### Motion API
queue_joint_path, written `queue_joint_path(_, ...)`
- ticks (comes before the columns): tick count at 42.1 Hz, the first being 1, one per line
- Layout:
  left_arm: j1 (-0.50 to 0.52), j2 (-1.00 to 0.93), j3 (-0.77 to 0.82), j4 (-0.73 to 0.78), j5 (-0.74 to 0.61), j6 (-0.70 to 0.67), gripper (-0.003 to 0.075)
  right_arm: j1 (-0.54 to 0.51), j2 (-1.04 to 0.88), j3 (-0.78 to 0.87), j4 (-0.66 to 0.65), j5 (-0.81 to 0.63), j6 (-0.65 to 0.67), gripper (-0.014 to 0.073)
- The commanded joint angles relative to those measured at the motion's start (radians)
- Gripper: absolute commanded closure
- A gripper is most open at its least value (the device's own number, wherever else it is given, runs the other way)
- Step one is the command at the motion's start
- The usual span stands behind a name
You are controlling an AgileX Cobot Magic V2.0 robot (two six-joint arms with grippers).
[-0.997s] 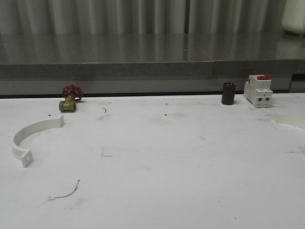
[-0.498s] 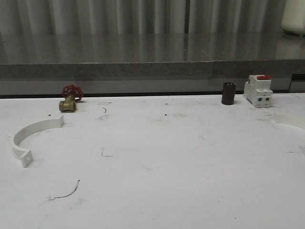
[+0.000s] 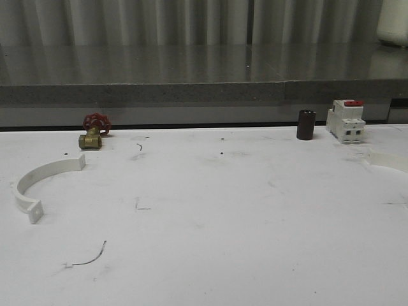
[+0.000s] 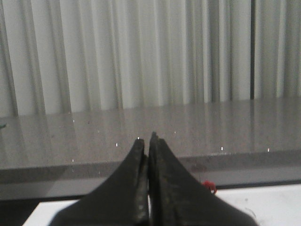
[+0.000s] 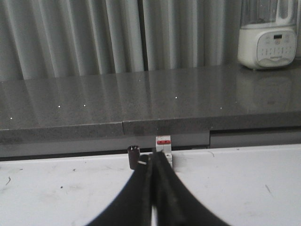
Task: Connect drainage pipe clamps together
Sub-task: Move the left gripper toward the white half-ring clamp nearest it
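Table [image 3: 210, 255], white and scuffed with dark marks, spreads below a grey counter [image 3: 191, 70] and pale curtain [image 3: 159, 19], with the two clamps lying well apart on it. The left clamp [image 3: 38, 182], a white half-ring, rests flat near the left edge with its open side facing right, one end tab toward the valve and the other toward the near edge. The right clamp [image 3: 390, 160] lies at the far right edge, partly cut off by the frame. A white breaker [image 3: 345, 121] with a red top stands at the table's back right, just behind the right clamp, and a dark cylinder [image 3: 306, 125] stands upright beside it. A brass valve [image 3: 94, 132] with a red handwheel sits at the back left, behind the left clamp. Nothing lies between the clamps. The left gripper [image 4: 149, 141], seen from its wrist camera, has fingers pressed together on nothing; the right gripper [image 5: 151, 157] is likewise closed and empty, the breaker and cylinder just beyond its tips.
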Motion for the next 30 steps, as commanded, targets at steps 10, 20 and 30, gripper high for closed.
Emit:
queue_joint_path(10,0.000,0.309,-0.434,-0.011,0.263,-0.002,0.0741,-0.006,0.305,-0.381,-0.050,0.213,-0.002,0.0710)
queue_joint_path(20,0.000,0.475,-0.494,-0.011,0.327,-0.002,0.0741,-0.006,0.496,-0.429,-0.050,0.278,-0.002,0.0710)
queue_joint_path(30,0.000,0.597,-0.487,-0.013,0.340,-0.002,0.0741,-0.006,0.652,-0.427,-0.050,0.303,-0.002,0.0710)
